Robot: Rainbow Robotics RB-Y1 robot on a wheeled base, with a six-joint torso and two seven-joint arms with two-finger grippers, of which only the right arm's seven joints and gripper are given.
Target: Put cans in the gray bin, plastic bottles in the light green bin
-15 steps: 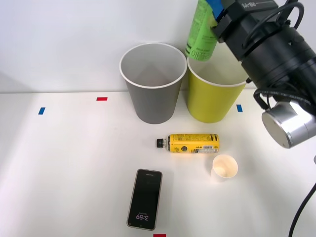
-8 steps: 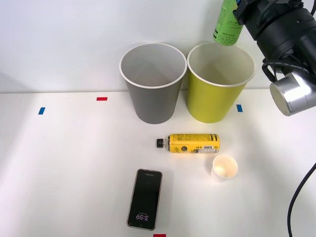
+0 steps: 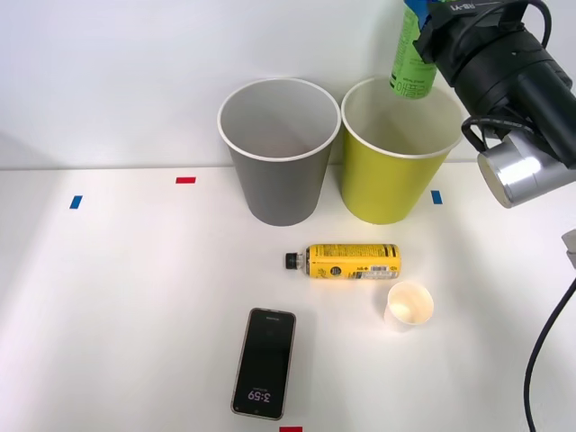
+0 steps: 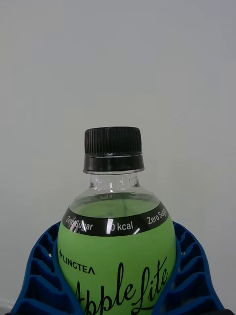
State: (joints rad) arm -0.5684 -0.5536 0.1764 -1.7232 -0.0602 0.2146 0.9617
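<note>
My right gripper (image 3: 419, 20) is shut on a green-labelled plastic bottle (image 3: 410, 61) and holds it in the air above the far right part of the light green bin (image 3: 392, 184). In the right wrist view the bottle (image 4: 118, 251) with its black cap sits between the blue ribbed fingers (image 4: 39, 280), which press on both sides of its label. The gray bin (image 3: 279, 180) stands to the left of the green one, touching it. A second bottle with a yellow label (image 3: 346, 262) and black cap lies on its side on the table in front of the bins.
A small white paper cup (image 3: 409, 306) stands just front right of the yellow bottle. A black phone (image 3: 265, 362) lies near the front edge. Red and blue tape marks (image 3: 185, 180) dot the white table. A white wall rises behind the bins.
The gripper carried the green bottle rightward from over the green bin's left rim to above its right side, then lowered it slightly toward the bin's opening.
</note>
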